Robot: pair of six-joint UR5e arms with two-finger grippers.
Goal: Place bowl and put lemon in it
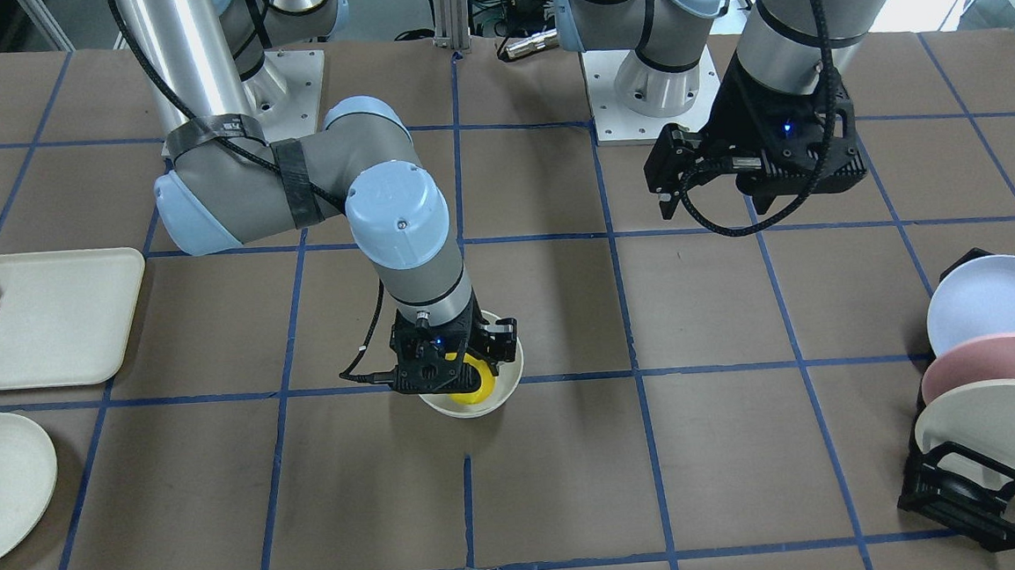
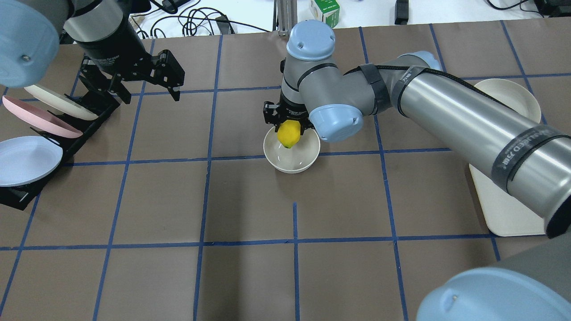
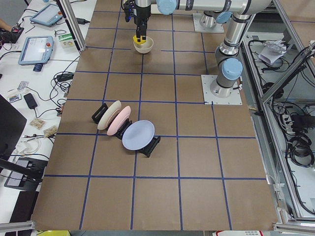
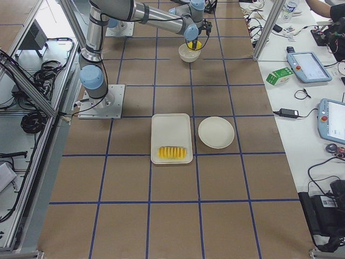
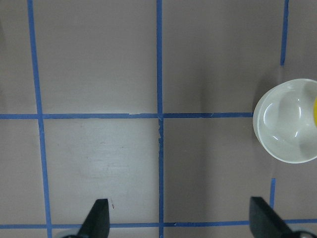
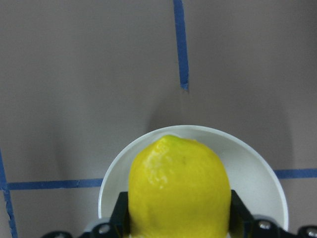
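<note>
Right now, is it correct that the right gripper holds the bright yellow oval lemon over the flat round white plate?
Not quite: the right gripper holds the bright yellow oval lemon over the deep round cream-white bowl, as the overhead exterior view shows.

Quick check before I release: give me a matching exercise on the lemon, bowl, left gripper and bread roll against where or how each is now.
1 lemon
2 bowl
3 left gripper
4 bread roll

A on the tray
B open, empty
C gripped by the right gripper
D on the table, beneath the lemon

Pairs: 1-C, 2-D, 3-B, 4-A
</note>
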